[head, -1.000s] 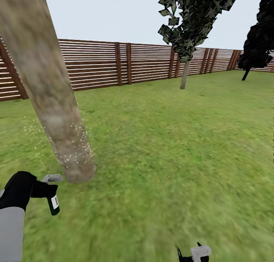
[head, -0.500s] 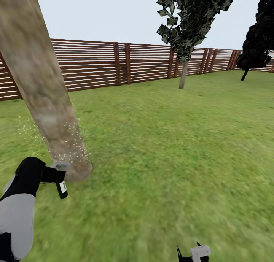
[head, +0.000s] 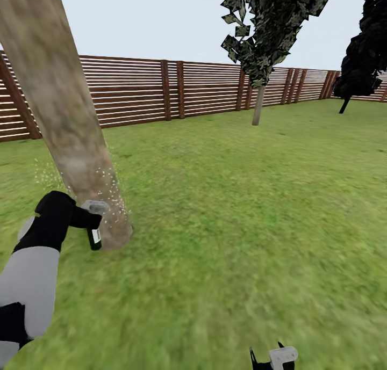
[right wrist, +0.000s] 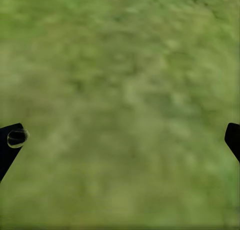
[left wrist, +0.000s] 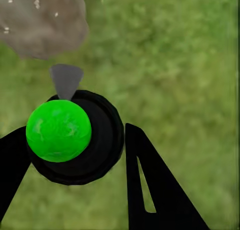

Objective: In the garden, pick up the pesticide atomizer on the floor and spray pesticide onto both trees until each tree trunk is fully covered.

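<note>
1. Down at the foot of the leaning trunk [head: 64, 117] I have the left gripper [head: 80, 218] clamped on the pesticide atomizer [head: 94, 231]. The bottle hangs just beside the trunk's base, its grey trigger head [head: 95, 206] turned toward the bark.
2. From the left wrist camera, the atomizer [left wrist: 75, 137] sits between the two black fingers [left wrist: 150, 185], with its grey nozzle [left wrist: 66, 80] pointing at the bark [left wrist: 42, 20].
3. Pesticide [head: 110, 198] shows as pale specks low on the trunk and over the grass [head: 226, 225] beside it. The bark higher up looks bare, so I judge this tree far from covered.
4. To do this step well, I would keep the nozzle square to the trunk and sweep upward along its lean rather than dwelling at the base.
5. Specks drifting past the trunk to the grass suggest wasted spray. I would aim at the middle of the bark, not its edge.
6. The right gripper [right wrist: 120, 135] has its fingers spread wide over grass and holds nothing.
7. The second tree [head: 269, 37] stands well apart by the fence [head: 161, 91]; I judge its trunk [head: 259, 106] untreated, though it is too distant to be sure.
</note>
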Robot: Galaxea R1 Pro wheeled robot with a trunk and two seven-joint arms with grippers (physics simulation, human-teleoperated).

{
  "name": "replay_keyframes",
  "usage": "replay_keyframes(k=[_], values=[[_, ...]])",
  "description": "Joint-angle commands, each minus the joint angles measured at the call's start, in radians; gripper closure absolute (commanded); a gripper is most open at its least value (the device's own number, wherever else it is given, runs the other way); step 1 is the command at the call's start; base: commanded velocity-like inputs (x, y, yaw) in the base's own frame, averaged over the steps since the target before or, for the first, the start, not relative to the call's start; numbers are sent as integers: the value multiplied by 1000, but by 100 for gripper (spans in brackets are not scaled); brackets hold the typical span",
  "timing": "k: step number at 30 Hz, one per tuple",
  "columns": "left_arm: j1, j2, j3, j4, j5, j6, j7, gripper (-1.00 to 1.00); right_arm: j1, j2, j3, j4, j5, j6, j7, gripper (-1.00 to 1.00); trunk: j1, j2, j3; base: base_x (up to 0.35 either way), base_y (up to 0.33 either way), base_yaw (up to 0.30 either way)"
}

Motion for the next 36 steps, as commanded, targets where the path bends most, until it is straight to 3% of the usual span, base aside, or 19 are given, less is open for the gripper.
replay_keyframes(k=[1, 7, 11, 15, 19, 21, 23, 25, 29, 33, 35, 36], values=[[-11, 0, -1, 9, -2, 0, 0, 100, 0, 0, 0, 0, 0, 0, 0, -100, 0, 0, 0, 0, 0, 0], [-22, 36, 7, 22, -4, 2, 0, 100, 0, 0, -1, 0, 0, 0, 0, -100, 0, 0, 0, 0, 0, 0], [-12, 42, 6, 18, -6, 1, 0, 100, 0, 0, 0, 0, 0, 0, 1, -100, 0, 0, 0, -58, 26, 0], [-9, 88, 7, 17, -8, 1, 0, 100, 0, 0, 0, 0, 0, 0, 1, -100, 0, 0, 0, -224, 139, 0], [-13, 91, 8, 30, -8, -1, 3, 100, 0, 0, 0, 0, 0, 0, 1, -100, 0, 0, 0, -33, 20, 0], [-24, 92, 7, 82, -8, -1, 7, 100, 0, 0, 0, 0, 0, 0, 1, -100, 0, 0, 0, -2, 1, 0], [-60, 78, 4, 118, -16, 0, 42, 100, 0, 0, 0, 0, 0, 0, 1, -100, 0, 0, 0, 0, 0, 0], [-135, 63, 7, 205, -21, 0, 72, 100, 0, 0, 0, 0, 0, 0, 1, -100, 0, 0, 0, 0, 0, 0], [-150, 28, 2, 222, -26, 0, 78, 100, 0, 0, 0, 0, 0, 0, 1, -100, 0, 0, 0, 0, 0, 0], [-150, 20, 7, 221, -25, 0, 82, 100, 0, -1, -1, 0, 0, 0, 0, -100, 0, 0, 0, 0, 0, 0], [-184, -10, 7, 210, -27, 0, 83, 100, 0, -1, -1, 0, 0, 0, 0, -100, 0, 0, 0, 0, 0, 0], [-189, -10, 7, 210, -28, 0, 83, 100, 0, 0, -1, 0, 0, 0, 0, -100, 0, 0, 0, 0, 0, 0]])
